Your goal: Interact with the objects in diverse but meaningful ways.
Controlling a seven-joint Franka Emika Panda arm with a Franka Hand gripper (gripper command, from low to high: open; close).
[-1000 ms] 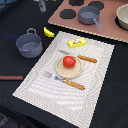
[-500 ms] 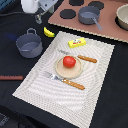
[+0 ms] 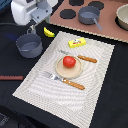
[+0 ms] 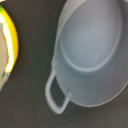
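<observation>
In the upper left of the exterior view, the arm's end (image 3: pixel 27 11) is a bulky white housing with rounded, glossy casing and grey shading along its edges. A darker grey section hangs beneath it. The picture is too blurred for markings to show.

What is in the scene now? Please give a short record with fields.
surface: dark table with a striped mat
plate: on the mat, holds the tomato
cutlery: fork and knife beside the plate
packet: on the mat's far edge
banana: off the mat, near the pot
pot contents: empty
saucepan: on the toy stove
arm: above the pot, jaws hidden
</observation>
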